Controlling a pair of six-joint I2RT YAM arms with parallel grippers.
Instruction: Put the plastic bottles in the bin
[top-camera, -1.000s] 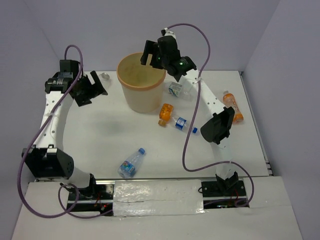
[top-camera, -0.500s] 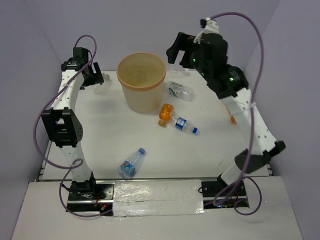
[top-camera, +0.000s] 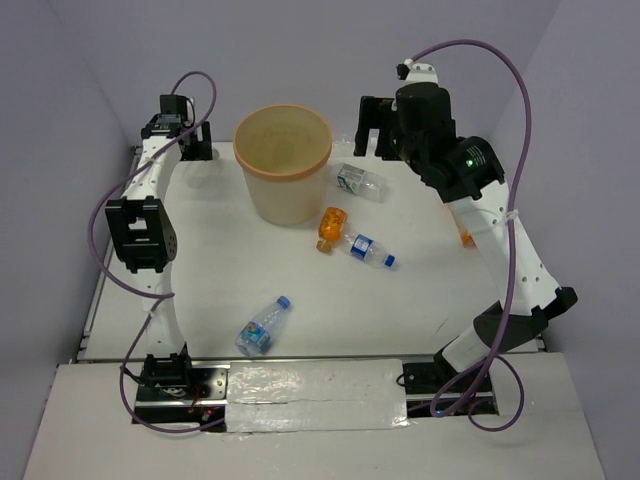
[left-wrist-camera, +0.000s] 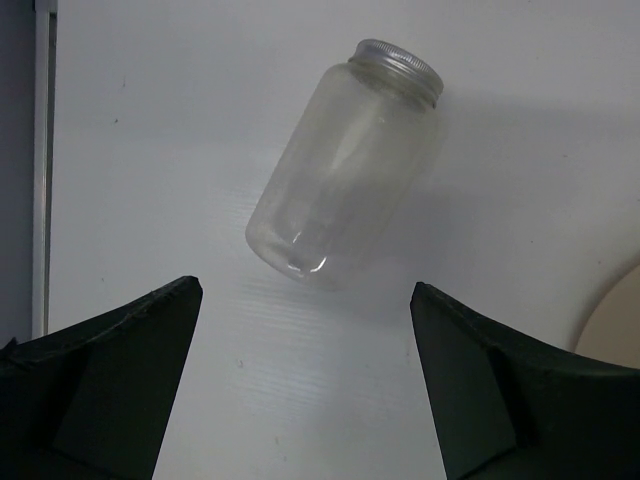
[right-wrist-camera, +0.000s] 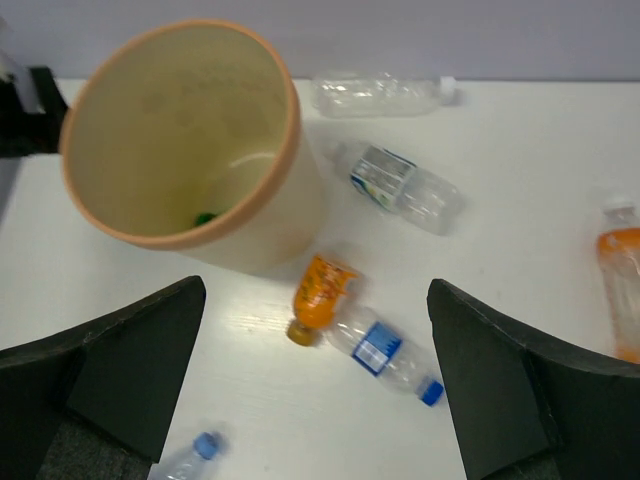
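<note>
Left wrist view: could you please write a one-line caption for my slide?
Open left gripper above a clear bottle lying on the white table, bin edge at right.

Left arm (top-camera: 150, 182) and right arm (top-camera: 515, 250): white links, black joint blocks, looping purple cables (top-camera: 462, 42). Left gripper (left-wrist-camera: 302, 288) and right gripper (right-wrist-camera: 315, 288): matte black wedge fingers.

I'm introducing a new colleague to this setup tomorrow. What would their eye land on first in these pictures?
The big pale orange bin standing at the back centre of the table, with bottles lying scattered to its right and front, the orange bottle nearest it brightest. Next, the left gripper gapes open at a clear grey-capped bottle lying back left, and the right gripper hangs open right of the bin.
</note>
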